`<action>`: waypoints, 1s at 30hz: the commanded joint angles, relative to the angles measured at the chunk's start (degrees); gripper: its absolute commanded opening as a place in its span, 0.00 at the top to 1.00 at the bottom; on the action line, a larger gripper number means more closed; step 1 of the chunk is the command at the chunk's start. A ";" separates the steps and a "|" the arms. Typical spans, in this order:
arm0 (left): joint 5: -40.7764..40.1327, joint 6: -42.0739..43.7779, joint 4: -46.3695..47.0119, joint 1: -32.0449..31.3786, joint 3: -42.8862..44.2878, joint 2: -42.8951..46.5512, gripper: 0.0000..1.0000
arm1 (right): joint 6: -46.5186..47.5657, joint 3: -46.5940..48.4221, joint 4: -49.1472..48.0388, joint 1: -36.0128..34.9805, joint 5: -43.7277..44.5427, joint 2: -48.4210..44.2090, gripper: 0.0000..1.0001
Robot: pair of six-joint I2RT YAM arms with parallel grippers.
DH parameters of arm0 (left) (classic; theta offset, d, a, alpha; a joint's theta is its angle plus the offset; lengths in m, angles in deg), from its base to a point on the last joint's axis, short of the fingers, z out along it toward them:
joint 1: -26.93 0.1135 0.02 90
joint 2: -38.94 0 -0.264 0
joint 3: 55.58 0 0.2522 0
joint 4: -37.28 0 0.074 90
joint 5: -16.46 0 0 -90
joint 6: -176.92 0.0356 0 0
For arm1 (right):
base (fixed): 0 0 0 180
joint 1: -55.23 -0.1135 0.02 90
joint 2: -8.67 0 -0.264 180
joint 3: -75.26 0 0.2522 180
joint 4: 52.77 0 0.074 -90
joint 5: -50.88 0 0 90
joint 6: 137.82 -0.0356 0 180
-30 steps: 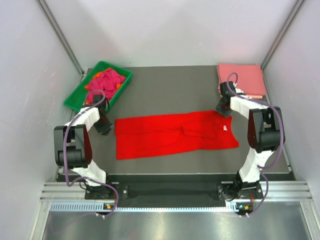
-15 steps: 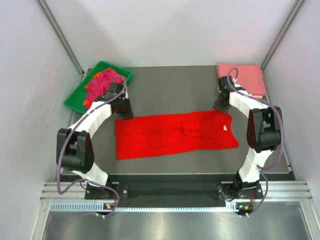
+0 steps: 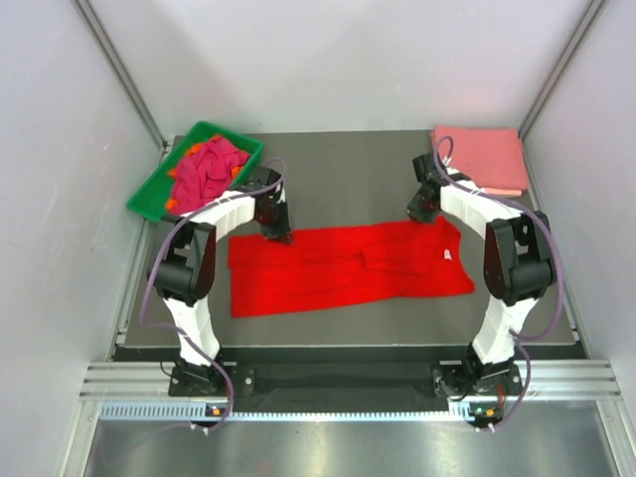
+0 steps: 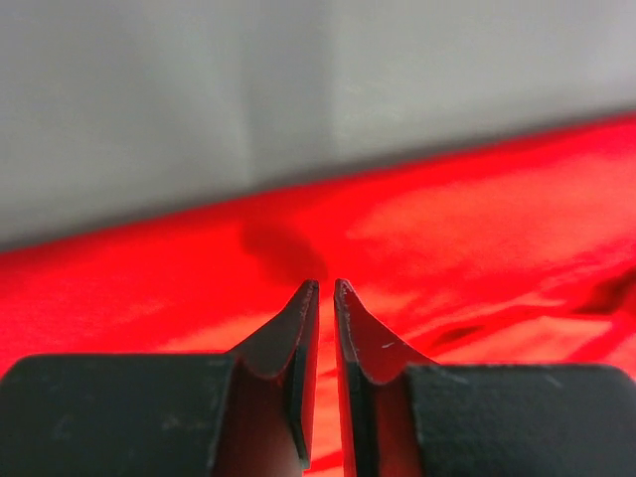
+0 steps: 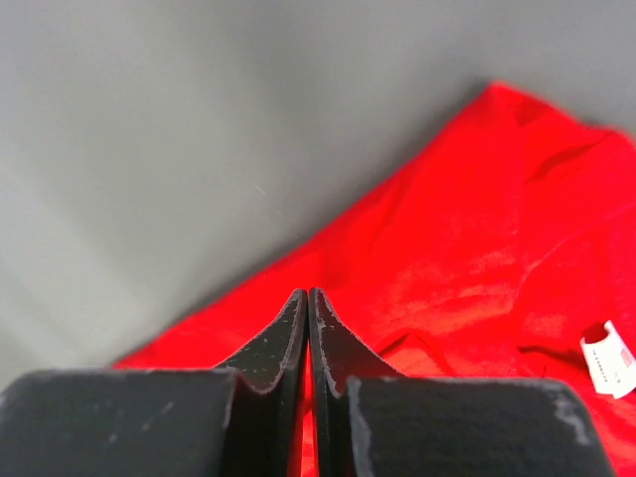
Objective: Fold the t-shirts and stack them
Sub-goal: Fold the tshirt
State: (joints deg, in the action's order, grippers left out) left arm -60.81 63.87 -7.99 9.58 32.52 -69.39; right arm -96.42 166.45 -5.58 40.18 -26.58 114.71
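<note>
Red t-shirt: lies spread across the middle of the dark table, folded into a long band, with its white neck label toward the right end.
Left fingers: low over the far edge of the red t-shirt near its left end. They are parted by only a thin slit, and no cloth can be seen gripped between them.
Right fingers: pressed tight together at the far right corner of the shirt, where red cloth meets bare table. No cloth is nipped between them.
Pink t-shirt: folded flat at the far right corner of the table, just beyond the right arm.
Green tray: at the far left corner, holding a crumpled heap of magenta and orange t-shirts.
</note>
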 commanded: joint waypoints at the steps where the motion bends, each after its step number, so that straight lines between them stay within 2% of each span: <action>1: -7.07 -0.59 -1.44 0.03 2.56 -1.79 0.83 | -0.88 -2.72 -2.14 -0.77 -1.37 -0.92 1.00; 4: -14.63 -0.95 -4.08 0.03 1.77 -3.11 0.83 | 0.34 -4.47 -4.33 -0.77 0.03 -0.13 1.00; 10: -22.13 -3.67 -4.79 0.12 -2.36 -3.20 0.82 | 3.59 -5.62 -9.69 -0.42 3.72 1.89 1.00; 16: -27.41 -6.74 -5.67 0.64 -3.51 -1.53 0.82 | 4.83 -4.57 -7.42 -0.33 6.45 0.93 1.00; 17: -27.58 -7.01 -5.93 0.64 -3.33 -1.01 0.82 | 4.66 -4.39 -6.72 -0.42 6.45 -0.99 0.99; 19: -25.66 -7.01 -5.58 0.64 -2.89 -0.13 0.82 | 4.13 -2.99 -5.23 -0.51 6.54 -2.76 0.91; 20: -24.61 -6.92 -5.41 0.64 -2.72 1.01 0.82 | 3.17 -2.11 -2.87 -0.42 6.97 -3.81 0.82; 23: -21.44 -6.05 -5.49 0.29 -1.66 3.90 0.82 | 1.15 1.14 1.09 0.10 7.77 -3.83 0.72; 30: -15.11 -2.71 -6.90 0.03 1.67 9.36 0.80 | -3.43 6.67 8.75 1.69 9.43 0.92 0.69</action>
State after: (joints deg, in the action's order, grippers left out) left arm -78.64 59.04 -13.19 9.65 31.48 -64.69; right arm -96.92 169.62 -2.08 41.15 -19.87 114.32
